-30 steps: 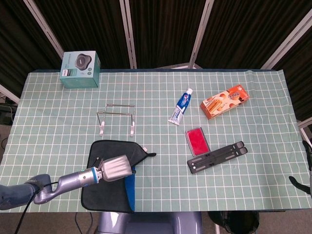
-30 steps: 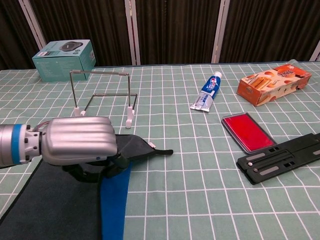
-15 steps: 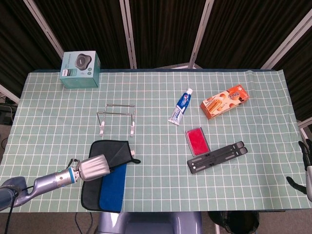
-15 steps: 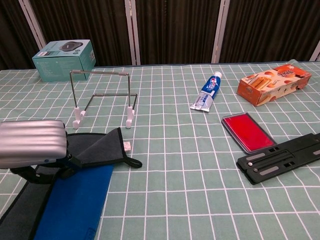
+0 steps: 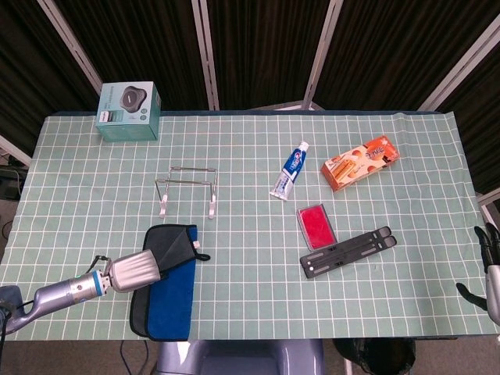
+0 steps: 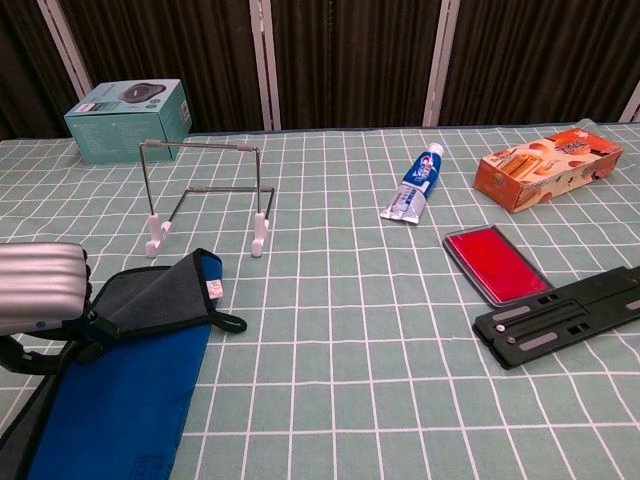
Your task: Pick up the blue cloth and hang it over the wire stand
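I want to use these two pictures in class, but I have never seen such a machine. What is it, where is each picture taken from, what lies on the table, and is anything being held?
It is a robot with two arms, each ending in a metal hand, steered by a person. One picture looks down from its head, the other looks forward from its chest.

The left hand grips the edge of a blue cloth with a grey side, folded over near the table's front edge. Behind the cloth stands the wire stand, still bare. The right hand shows only at the picture's edge, off the table; it is open and empty.

Also on the checked table: a teal box, a toothpaste tube, an orange box, a red flat case and a black folding bracket.
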Controlling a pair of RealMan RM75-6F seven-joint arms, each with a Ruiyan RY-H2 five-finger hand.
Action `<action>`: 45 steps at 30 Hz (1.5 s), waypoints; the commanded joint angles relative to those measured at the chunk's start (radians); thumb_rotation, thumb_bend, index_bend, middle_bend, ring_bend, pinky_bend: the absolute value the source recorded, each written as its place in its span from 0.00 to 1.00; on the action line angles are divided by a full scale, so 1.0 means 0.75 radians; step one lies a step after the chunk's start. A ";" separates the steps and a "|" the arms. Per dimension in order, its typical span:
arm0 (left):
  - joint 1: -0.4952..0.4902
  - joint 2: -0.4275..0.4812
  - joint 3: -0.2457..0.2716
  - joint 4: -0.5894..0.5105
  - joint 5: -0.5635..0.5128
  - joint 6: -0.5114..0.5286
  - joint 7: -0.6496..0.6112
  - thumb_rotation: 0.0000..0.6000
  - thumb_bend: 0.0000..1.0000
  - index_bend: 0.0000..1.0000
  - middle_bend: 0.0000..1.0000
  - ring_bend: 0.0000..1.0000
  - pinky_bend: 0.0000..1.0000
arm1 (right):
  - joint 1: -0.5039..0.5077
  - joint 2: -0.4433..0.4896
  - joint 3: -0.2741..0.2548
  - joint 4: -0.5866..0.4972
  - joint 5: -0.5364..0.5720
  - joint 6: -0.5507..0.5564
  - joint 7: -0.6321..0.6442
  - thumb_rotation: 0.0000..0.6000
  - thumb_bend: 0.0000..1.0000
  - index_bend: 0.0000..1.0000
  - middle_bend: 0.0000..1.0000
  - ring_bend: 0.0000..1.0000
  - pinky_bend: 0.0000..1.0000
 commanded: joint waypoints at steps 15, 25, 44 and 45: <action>0.026 0.026 0.023 0.037 0.028 -0.040 0.049 1.00 0.55 0.75 1.00 1.00 1.00 | 0.004 -0.003 -0.002 -0.010 0.000 -0.004 -0.016 1.00 0.00 0.00 0.00 0.00 0.00; 0.038 -0.017 0.000 0.120 0.021 -0.038 0.043 1.00 0.56 0.75 1.00 1.00 1.00 | 0.000 -0.002 -0.003 -0.014 -0.003 0.005 -0.017 1.00 0.00 0.00 0.00 0.00 0.00; 0.051 -0.039 0.001 0.183 0.024 -0.047 0.063 1.00 0.56 0.64 0.98 0.98 1.00 | 0.003 -0.003 -0.003 -0.012 0.000 0.000 -0.021 1.00 0.00 0.00 0.00 0.00 0.00; 0.054 -0.037 -0.001 0.189 0.022 -0.044 0.072 1.00 0.55 0.57 0.97 0.97 1.00 | 0.003 -0.003 -0.003 -0.013 -0.001 -0.001 -0.020 1.00 0.00 0.00 0.00 0.00 0.00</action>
